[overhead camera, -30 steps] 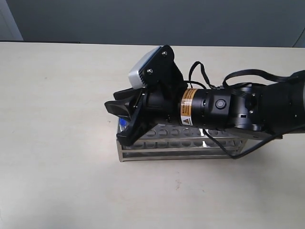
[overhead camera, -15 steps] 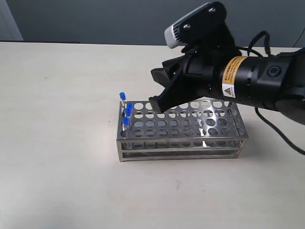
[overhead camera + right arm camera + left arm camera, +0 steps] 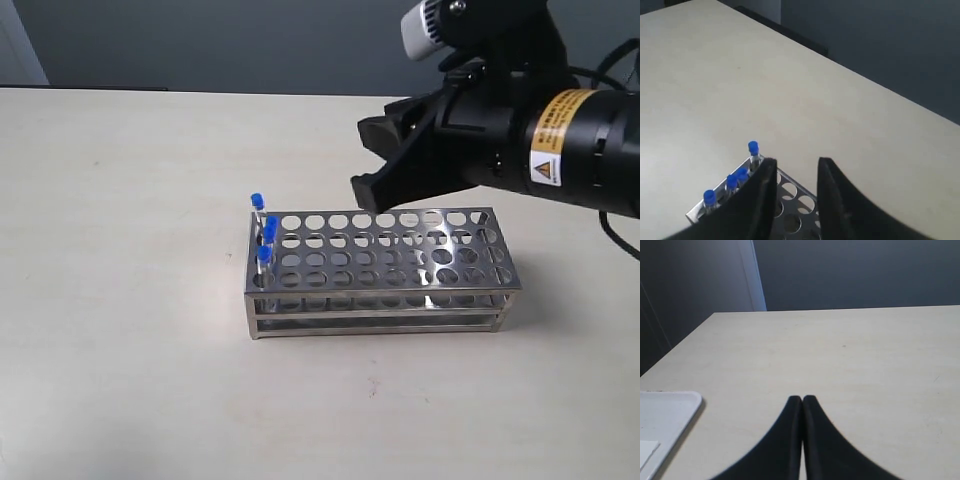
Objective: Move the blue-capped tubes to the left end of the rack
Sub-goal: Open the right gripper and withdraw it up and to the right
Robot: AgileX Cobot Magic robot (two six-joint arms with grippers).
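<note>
The steel rack (image 3: pixel 400 262) stands mid-table. Its blue-capped tubes (image 3: pixel 264 238) stand upright in the holes at its left end; three caps show in the exterior view, several in the right wrist view (image 3: pixel 730 182). My right gripper (image 3: pixel 372 162) hangs open and empty above the rack's back edge, right of the tubes; in its wrist view the rack (image 3: pixel 792 202) lies below the spread fingers (image 3: pixel 796 162). My left gripper (image 3: pixel 802 399) is shut on nothing over bare table, outside the exterior view.
A white tray (image 3: pixel 665 415) lies on the table beside my left gripper. The table edge (image 3: pixel 685 340) and a dark wall are beyond it.
My right arm has lifted off the rack's left end and pulled back up and to the right. The tubes, hidden before, now stand uncovered.
</note>
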